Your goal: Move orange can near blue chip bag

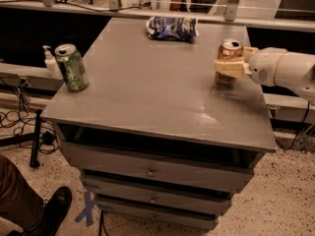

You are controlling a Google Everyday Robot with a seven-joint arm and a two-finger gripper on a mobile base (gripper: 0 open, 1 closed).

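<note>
Across the bench (147, 92) and just beyond its left edge, you have these items. Tool (227, 69): comes in from the right on a white arm (285, 70), pale fingers clamped round the middle of the orange can (230, 49). Orange can: upright, silver top showing, near the right edge. Blue chip bag (172, 27): lying flat at the far edge, about centre, well apart from the orange can. Green can (72, 67): upright at the near left corner. White pump bottle (49, 63): just beside the green can, beyond the left edge. Bench has a grey top with drawers below.
</note>
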